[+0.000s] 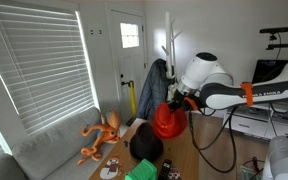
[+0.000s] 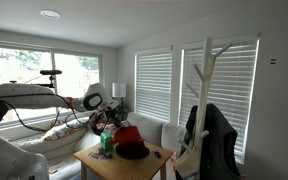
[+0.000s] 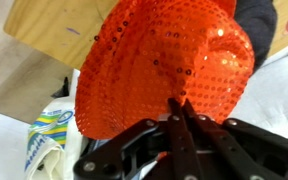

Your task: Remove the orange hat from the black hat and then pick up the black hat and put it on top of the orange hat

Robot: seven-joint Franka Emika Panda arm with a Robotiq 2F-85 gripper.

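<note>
The claw (image 3: 180,112) is clamped on the brim of the orange hat (image 3: 164,60), which hangs tilted from it. The black hat (image 1: 146,147) sits on the surface (image 2: 89,158) right underneath, a little to one side. The two look apart, though I can't be sure.

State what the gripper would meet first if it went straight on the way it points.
The orange hat: the gripper is shut on its edge. Beyond the hat, probably the wooden table, though depth is unclear.
</note>
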